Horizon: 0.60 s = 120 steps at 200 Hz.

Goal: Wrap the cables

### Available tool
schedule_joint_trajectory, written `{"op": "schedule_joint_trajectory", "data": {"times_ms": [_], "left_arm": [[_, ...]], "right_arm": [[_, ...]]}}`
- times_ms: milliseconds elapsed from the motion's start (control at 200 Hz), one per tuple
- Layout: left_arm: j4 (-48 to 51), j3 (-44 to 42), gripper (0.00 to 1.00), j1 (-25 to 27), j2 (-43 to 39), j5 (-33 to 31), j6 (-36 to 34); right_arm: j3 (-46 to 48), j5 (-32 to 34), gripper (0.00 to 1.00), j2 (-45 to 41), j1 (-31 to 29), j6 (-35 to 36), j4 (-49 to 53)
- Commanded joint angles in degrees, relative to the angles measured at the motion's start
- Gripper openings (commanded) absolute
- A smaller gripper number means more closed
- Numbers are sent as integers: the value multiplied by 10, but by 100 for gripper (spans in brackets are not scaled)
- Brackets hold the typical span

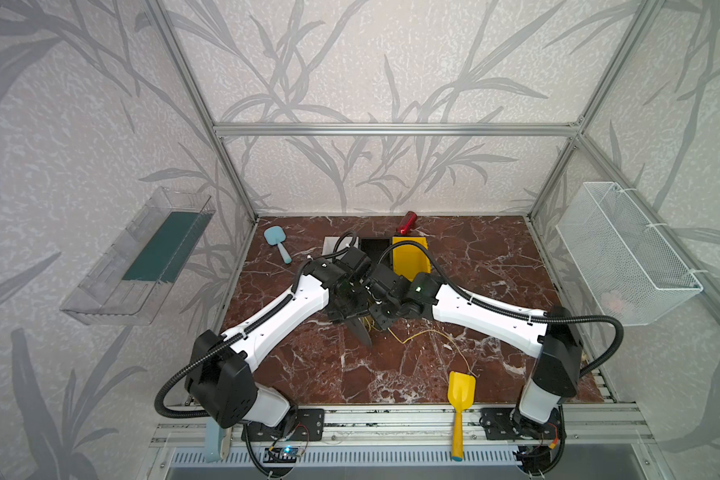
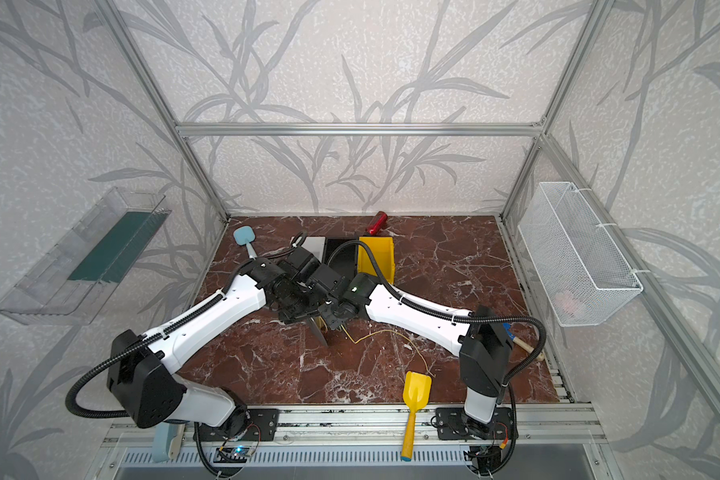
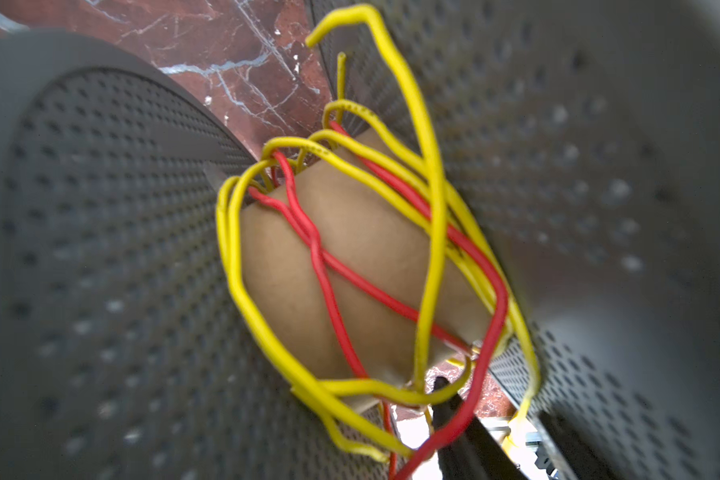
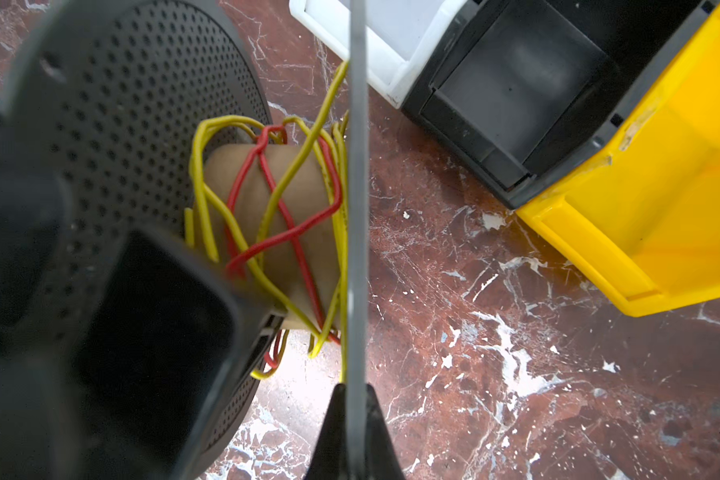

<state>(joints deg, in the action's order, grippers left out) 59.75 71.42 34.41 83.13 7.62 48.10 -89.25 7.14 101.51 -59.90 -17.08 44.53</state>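
Yellow cable [image 3: 228, 241] part-wound, tail loose.
From the shovel [image 1: 460, 392] near the counter's front edge the cable runs to the spool [image 3: 275, 282] mid-counter. The right gripper [image 4: 352, 397] pinches a flange tight; the left gripper [image 1: 346, 307] stands about half open. I'd keep that tail taut while turning.

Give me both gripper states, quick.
Left gripper: about half open.
Right gripper: closed, pinching the spool flange by its edge.
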Motion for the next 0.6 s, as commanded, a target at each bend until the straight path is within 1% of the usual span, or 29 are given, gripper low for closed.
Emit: {"op": "schedule_joint_trajectory", "data": {"times_ms": [0, 90, 145, 270, 375, 595], "left_arm": [[-29, -3, 59, -5, -34, -2, 9], [-5, 1, 61, -12, -68, -15, 8], [-18, -8, 64, -17, -95, -19, 12], [-47, -18, 66, -44, -127, -5, 24], [-64, -27, 66, -62, -121, 5, 28], [-78, -39, 66, -64, -75, 19, 31]], "right_arm": [[15, -46, 0, 2, -18, 16, 23], [18, -41, 0, 1, -18, 17, 23], [21, -41, 0, 0, -18, 17, 18], [21, -45, 0, -1, -18, 15, 13], [26, -43, 0, -8, -18, 14, 5], [41, -38, 0, -26, -20, 13, -10]]}}
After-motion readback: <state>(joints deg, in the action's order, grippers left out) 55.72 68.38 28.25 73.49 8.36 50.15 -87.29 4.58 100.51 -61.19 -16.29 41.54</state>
